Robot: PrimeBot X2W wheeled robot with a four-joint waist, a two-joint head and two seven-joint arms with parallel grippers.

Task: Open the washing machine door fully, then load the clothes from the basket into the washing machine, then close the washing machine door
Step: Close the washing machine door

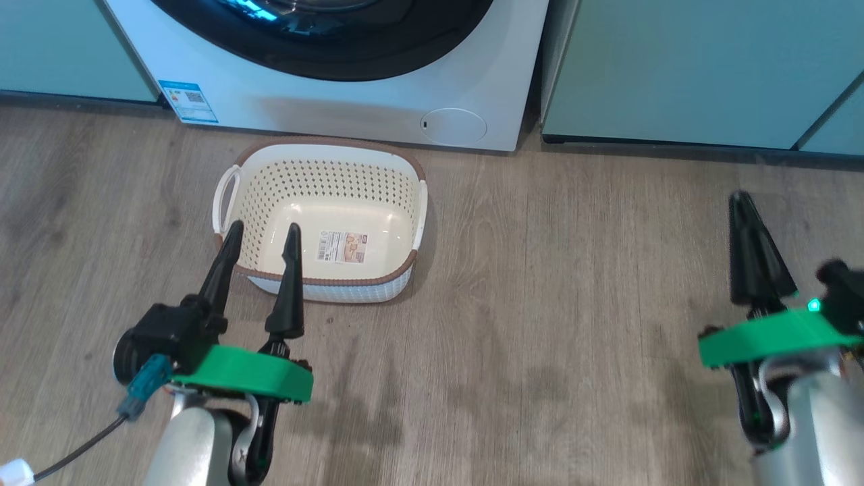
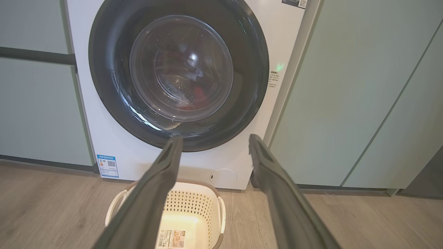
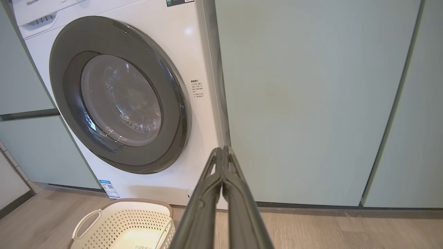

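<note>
I am seeing the washing machine door (image 2: 178, 69) lying flat against the front of the washing machine (image 1: 378, 101). Through its glass something red, which I am judging to be the clothes (image 2: 199, 95), is lying low in the drum. The basket (image 1: 337, 185) is standing empty on the floor (image 1: 540, 270), with the machine close at its 12 o'clock. So I am thinking the task is near its end.

My left tool (image 1: 263, 229) is standing wide and holding nothing. In the head view its tips are showing over the 7 o'clock corner of the basket, but how high above it I cannot tell. My right tool (image 1: 741, 202) is pressed shut and empty, at 3 o'clock of the basket and well apart from it.

The first risk is the latch. I cannot tell whether the door is locked or only resting, and a resting door may be swinging out. The second risk is the left arm. If I am pulling it back carelessly, a finger may be catching the brown rim and tipping this light basket. Turning the body may also be bringing the right arm against the pale teal cabinet (image 1: 675, 67).
</note>
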